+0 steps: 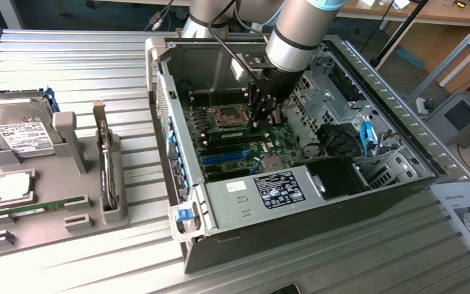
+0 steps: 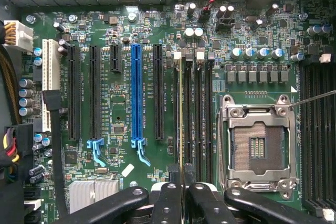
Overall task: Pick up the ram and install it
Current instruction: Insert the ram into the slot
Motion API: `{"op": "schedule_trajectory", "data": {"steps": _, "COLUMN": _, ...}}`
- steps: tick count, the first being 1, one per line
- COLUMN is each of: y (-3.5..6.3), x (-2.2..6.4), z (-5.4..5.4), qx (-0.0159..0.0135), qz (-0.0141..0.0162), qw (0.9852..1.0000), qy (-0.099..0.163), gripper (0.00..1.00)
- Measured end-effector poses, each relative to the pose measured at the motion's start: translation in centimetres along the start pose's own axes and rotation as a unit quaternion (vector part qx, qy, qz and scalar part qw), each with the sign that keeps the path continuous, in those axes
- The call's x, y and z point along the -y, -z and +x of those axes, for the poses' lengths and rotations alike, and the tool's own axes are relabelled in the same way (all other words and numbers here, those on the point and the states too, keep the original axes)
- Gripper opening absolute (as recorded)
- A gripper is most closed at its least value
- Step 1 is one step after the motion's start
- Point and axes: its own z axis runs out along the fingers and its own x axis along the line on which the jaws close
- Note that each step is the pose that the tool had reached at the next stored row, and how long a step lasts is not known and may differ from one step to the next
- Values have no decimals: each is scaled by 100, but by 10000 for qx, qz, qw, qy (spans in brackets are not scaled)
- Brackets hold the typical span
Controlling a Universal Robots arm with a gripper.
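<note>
One ram (image 2: pixel 181 108), pinched edge-on in claw (image 2: pixel 181 184)

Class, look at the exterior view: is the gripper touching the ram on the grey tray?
Apart. The exterior view shows the ram lying on the tray and the gripper inside the case, well clear of it.

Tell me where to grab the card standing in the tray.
Take the card by its upper long edge, coming straight down from above and pinching its two flat faces. It stands on edge in a slot of the tray, so only the top is free. Stay clear of the metal bracket at one end.
</note>
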Motion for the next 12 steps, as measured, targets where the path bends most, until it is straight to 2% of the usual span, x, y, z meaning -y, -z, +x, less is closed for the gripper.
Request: {"op": "schedule_trajectory", "data": {"steps": 12, "y": -23, "x": 1, "z": -5, "qx": 1, "qz": 0, "qw": 10000, "qy": 0, "gripper": 12}}
